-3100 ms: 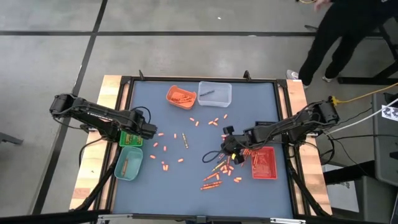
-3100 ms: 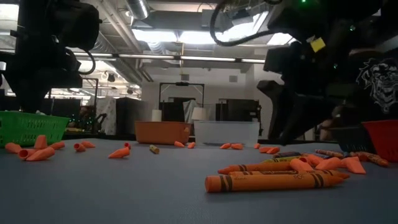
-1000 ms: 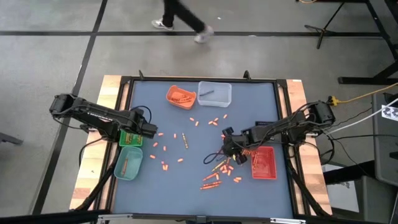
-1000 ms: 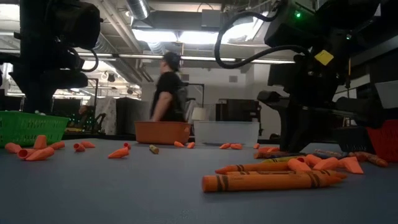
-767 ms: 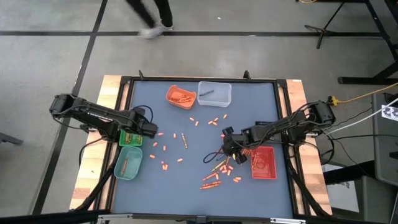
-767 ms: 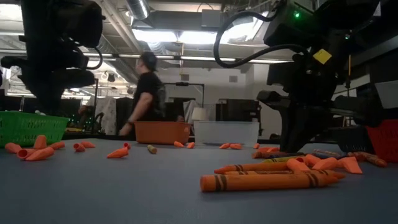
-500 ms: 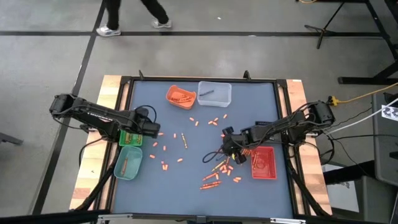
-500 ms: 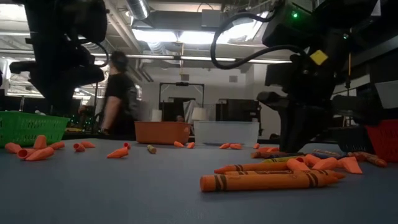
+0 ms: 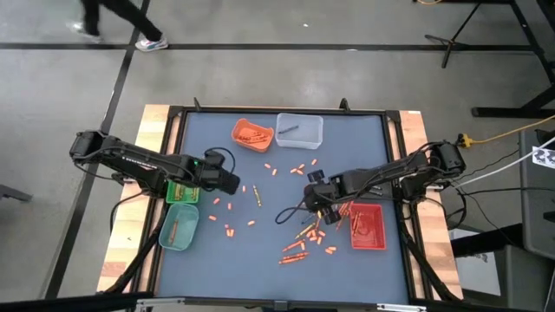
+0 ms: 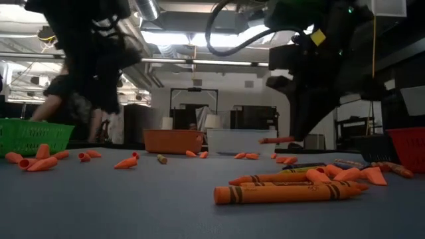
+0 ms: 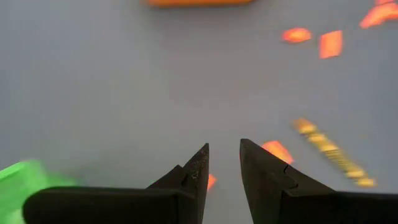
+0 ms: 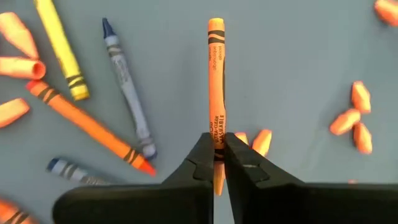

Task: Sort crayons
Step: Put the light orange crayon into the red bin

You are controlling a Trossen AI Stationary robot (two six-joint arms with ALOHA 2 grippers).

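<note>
Even overhead light – left wrist view blurred – low view backlit.

The table [image 9: 364, 139] is slate blue inside a black frame with pale wood edges. At twelve o'clock sit an orange tray [image 9: 252, 134] and a clear tray [image 9: 299, 129]; at four o'clock a red tray [image 9: 368, 227]; at eight o'clock a bright green basket [image 9: 181, 192] and teal tray [image 9: 179, 227]. The black right gripper [image 12: 217, 151] pinches an orange crayon [image 12: 216, 81] banded in black, with a yellow crayon [image 12: 60, 50] and grey-blue crayon [image 12: 126, 87] beneath
</note>
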